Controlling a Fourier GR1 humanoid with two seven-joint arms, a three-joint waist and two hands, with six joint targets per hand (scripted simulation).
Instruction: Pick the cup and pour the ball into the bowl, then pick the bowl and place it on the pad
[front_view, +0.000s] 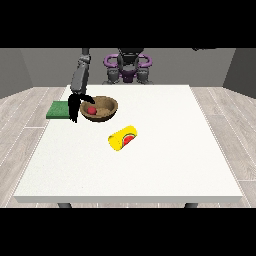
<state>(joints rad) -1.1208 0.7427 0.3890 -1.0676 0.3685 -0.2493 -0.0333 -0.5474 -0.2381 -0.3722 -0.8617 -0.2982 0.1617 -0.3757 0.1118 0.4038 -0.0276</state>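
Near the white table's far left corner, the hand at the view's left curls over the wooden bowl's rim, red ball inside, green pad beside, yellow cup lying mid-table.

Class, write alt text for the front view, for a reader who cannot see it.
A black hand at the view's left grips the rim of a brown bowl holding a red ball. A yellow cup lies on its side on the white table; a green pad sits left of the bowl.
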